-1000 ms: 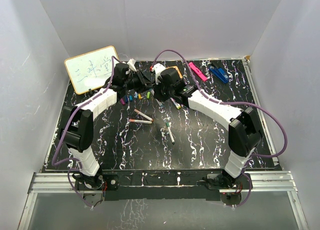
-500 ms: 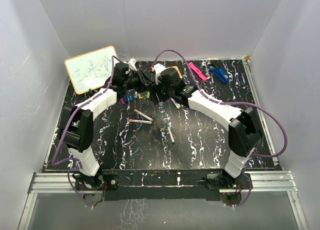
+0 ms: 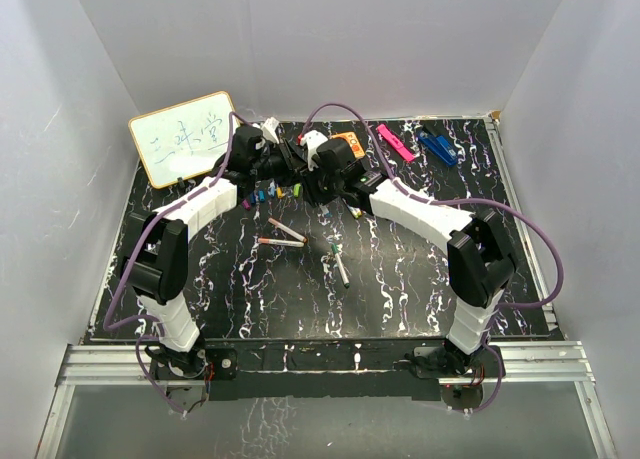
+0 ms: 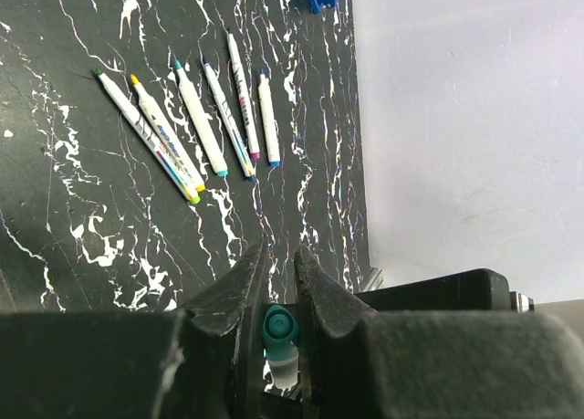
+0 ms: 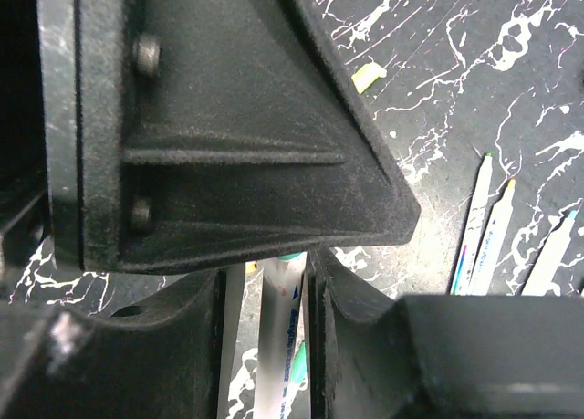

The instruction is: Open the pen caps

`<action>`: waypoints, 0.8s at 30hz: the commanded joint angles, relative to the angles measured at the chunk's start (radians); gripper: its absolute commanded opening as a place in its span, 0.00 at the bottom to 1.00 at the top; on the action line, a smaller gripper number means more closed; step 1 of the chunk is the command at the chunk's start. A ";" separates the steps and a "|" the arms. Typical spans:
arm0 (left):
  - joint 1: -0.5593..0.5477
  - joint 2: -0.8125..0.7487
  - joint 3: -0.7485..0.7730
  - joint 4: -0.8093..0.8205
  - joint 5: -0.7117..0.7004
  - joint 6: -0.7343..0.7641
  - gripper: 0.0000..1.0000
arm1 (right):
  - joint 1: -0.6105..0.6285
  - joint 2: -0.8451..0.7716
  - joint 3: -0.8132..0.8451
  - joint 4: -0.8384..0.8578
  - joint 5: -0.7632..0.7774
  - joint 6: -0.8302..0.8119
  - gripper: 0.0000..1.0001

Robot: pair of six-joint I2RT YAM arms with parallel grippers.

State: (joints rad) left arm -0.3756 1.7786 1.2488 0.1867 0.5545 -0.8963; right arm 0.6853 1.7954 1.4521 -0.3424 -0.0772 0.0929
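Note:
My left gripper (image 3: 288,163) and right gripper (image 3: 306,175) meet nose to nose above the back middle of the table. In the left wrist view the left gripper (image 4: 278,255) is shut on a teal pen cap (image 4: 279,328), which sits on the end of a pale barrel. In the right wrist view the right gripper (image 5: 266,273) is closing on that pale pen barrel (image 5: 281,346); a teal edge (image 5: 290,255) shows at its tip under the left gripper's body (image 5: 228,118). Several loose coloured caps (image 3: 266,192) lie below the grippers.
Several uncapped pens (image 4: 182,127) lie in a row on the black marbled table; more pens (image 3: 285,233) (image 3: 340,266) lie mid-table. A whiteboard (image 3: 185,137) leans at the back left. A pink bar (image 3: 395,142) and a blue clip (image 3: 440,146) lie at the back right. A yellow cap (image 5: 369,75) lies loose.
Both grippers have stayed nearly in place, still together at the same pen. The right arm's elbow has swung a little left.

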 commanded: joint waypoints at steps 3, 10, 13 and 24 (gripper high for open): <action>-0.005 -0.010 0.008 0.002 0.014 0.014 0.00 | -0.003 -0.018 0.042 0.052 0.006 0.008 0.21; 0.014 0.001 0.018 -0.017 -0.019 0.000 0.00 | -0.003 -0.035 0.025 0.027 0.001 -0.010 0.00; 0.044 0.028 0.056 -0.019 -0.033 -0.015 0.00 | -0.003 -0.048 -0.007 0.010 0.000 -0.015 0.00; 0.190 0.101 0.155 -0.032 -0.042 -0.029 0.00 | -0.004 -0.207 -0.230 0.004 0.039 -0.005 0.00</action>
State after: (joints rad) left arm -0.3485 1.8614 1.3453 0.1120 0.6884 -0.9474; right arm 0.6762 1.6928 1.2835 -0.1967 -0.0380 0.1043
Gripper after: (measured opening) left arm 0.129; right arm 0.140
